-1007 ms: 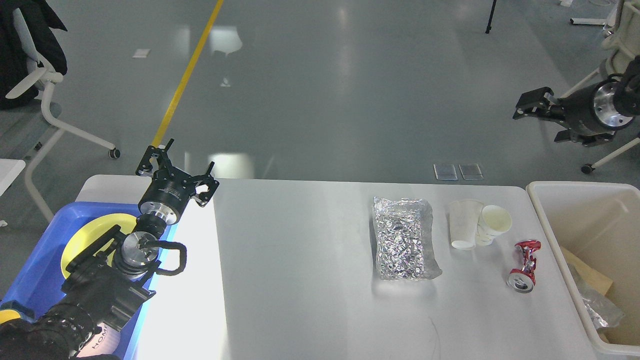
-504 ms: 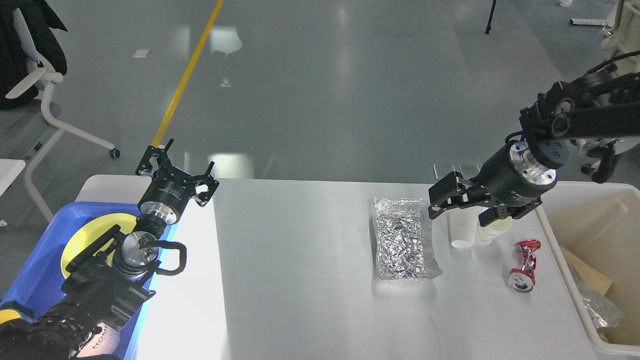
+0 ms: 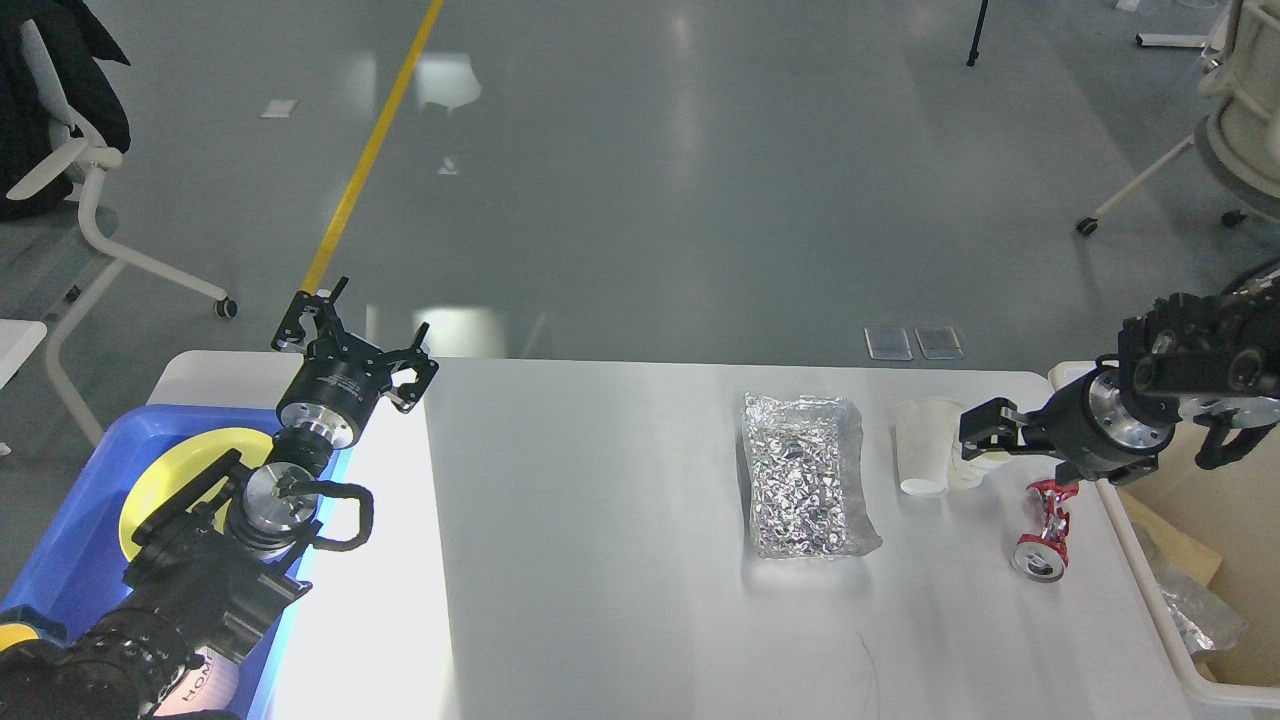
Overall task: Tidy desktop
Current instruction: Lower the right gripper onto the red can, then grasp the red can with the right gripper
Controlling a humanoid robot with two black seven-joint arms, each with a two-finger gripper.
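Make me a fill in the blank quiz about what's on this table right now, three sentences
1. The crushed can lying on the desktop is ____ in colour.
2. The yellow plate sits inside the ____ tray.
3. The foil bag lies to the ____ of the two paper cups, as the head view shows them.

Missing words: red; blue; left
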